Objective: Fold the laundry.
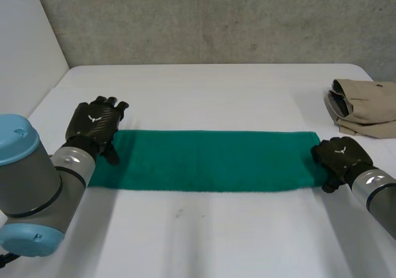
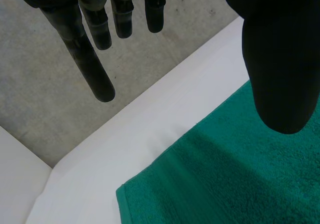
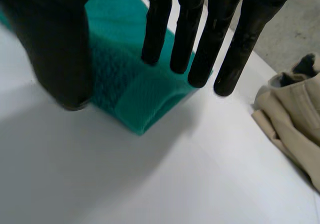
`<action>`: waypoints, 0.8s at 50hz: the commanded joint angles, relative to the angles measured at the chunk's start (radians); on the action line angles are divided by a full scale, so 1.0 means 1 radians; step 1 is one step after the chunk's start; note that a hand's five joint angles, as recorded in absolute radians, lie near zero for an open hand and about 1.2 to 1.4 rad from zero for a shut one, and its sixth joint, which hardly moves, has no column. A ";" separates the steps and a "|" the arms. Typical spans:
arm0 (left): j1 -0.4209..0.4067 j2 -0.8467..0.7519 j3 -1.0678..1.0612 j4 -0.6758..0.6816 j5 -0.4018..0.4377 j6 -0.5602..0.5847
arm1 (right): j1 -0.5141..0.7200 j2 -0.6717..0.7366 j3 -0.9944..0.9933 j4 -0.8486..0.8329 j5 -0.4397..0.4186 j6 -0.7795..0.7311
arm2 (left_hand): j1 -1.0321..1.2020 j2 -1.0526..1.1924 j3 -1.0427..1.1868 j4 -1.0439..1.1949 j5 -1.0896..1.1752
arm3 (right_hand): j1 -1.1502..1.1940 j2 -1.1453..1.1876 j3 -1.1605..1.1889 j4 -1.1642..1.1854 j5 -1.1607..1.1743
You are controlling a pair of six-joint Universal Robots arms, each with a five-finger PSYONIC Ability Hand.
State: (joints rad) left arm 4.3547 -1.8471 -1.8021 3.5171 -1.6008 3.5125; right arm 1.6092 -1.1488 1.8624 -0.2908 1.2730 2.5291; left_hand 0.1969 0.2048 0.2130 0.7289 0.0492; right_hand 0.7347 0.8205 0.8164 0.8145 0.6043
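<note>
Left hand (image 1: 94, 124) and right hand (image 1: 339, 157) (fingers straight) bracket the green towel (image 1: 210, 160).

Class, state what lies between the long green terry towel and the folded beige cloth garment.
Bare white table, as the head and right wrist views show.

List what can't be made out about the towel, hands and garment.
1. Head view: green towel, right end covered by the right hand, left end partly covered by the left hand and arm.
2. Head view: beige garment cut off by the picture's edge; its type is unreadable.
</note>
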 commanded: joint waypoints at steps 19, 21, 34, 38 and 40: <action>-0.017 0.037 -0.013 -0.010 -0.007 0.000 | -0.258 -0.164 -0.065 -0.014 0.078 -0.288 | -0.022 -0.030 -0.038 -0.554 -0.049 | 0.662 0.576 0.580 0.582 0.617; -0.015 0.038 -0.013 -0.012 -0.007 0.002 | -0.119 -0.215 -0.087 -0.022 0.072 -0.225 | -0.022 -0.030 -0.038 -0.554 -0.049 | 0.662 0.576 0.580 0.582 0.617; -0.015 0.051 -0.013 -0.012 -0.008 0.000 | 0.633 0.001 -0.278 -0.214 -0.056 -0.090 | -0.022 -0.030 -0.038 -0.554 -0.049 | 0.662 0.576 0.580 0.582 0.617; -0.018 0.049 -0.017 -0.012 -0.007 0.000 | 0.725 0.144 -0.330 -0.173 -0.069 -0.092 | -0.022 -0.030 -0.038 -0.554 -0.049 | 0.662 0.576 0.580 0.582 0.617; -0.020 0.049 -0.017 -0.012 -0.005 0.002 | 0.739 0.203 -0.360 -0.116 -0.066 -0.082 | -0.022 -0.030 -0.038 -0.554 -0.049 | 0.186 0.100 0.104 0.106 0.142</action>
State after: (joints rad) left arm 4.3393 -1.7965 -1.8158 3.5052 -1.6084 3.5129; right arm 2.2583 -1.1168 1.5745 -0.4903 1.2177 2.4488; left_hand 0.1968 0.2048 0.2130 0.7289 0.0492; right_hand 0.9827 1.1794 1.1830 1.1897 0.9892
